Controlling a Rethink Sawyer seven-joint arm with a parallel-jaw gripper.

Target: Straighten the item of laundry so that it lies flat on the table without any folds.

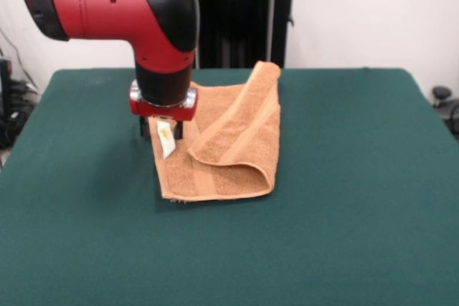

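The orange-tan towel (229, 145) lies on the green table (344, 234) a little left of centre. It is folded over itself: its right part is doubled back in a long diagonal flap with the woven band showing. A white tag (166, 141) hangs at its left edge. My gripper (162, 131) is down at the towel's upper left corner, just above the table. The red and black wrist hides most of it, and I cannot see how it meets the cloth.
The black pedestal (240, 23) stands behind the table's far edge. Green table surface shows on all sides of the towel, widest at the right and front.
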